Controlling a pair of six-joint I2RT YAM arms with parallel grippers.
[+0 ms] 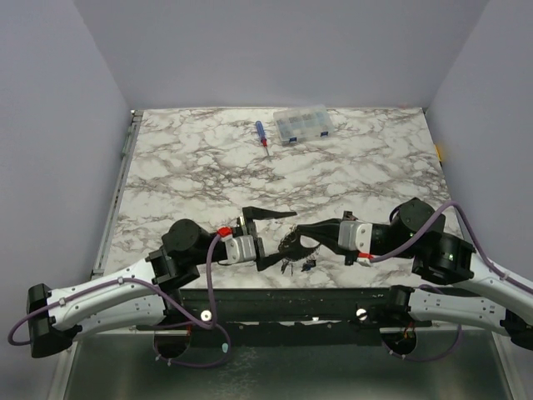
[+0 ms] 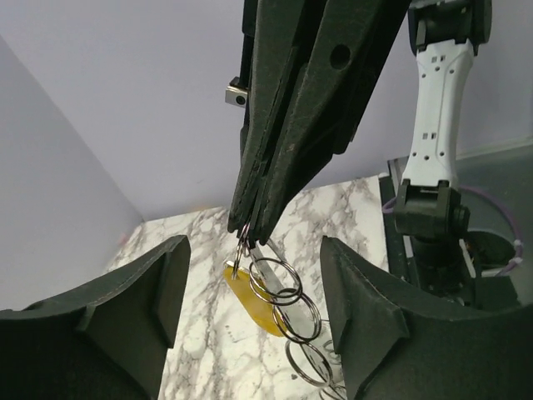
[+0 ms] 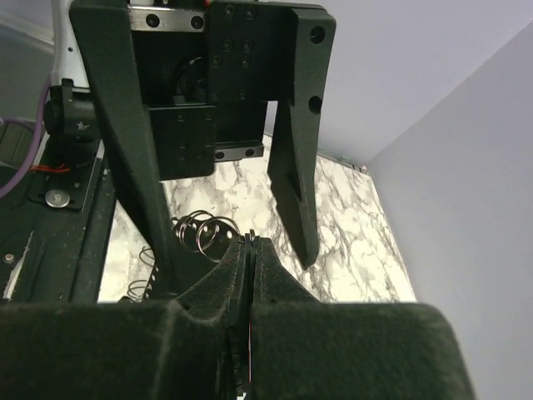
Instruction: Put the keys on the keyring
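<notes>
The right gripper, pressed together, pinches the top loop of the grey metal keyring, a hoop of linked wire loops. It holds it up over the middle of the near edge of the white marbled surface, probably so the loops hang free for threading. A small yellow-headed key dangles among them, apparently already threaded. The left gripper is spread either side of the ring and touches nothing. More tiny dark keys hang just below.
</notes>
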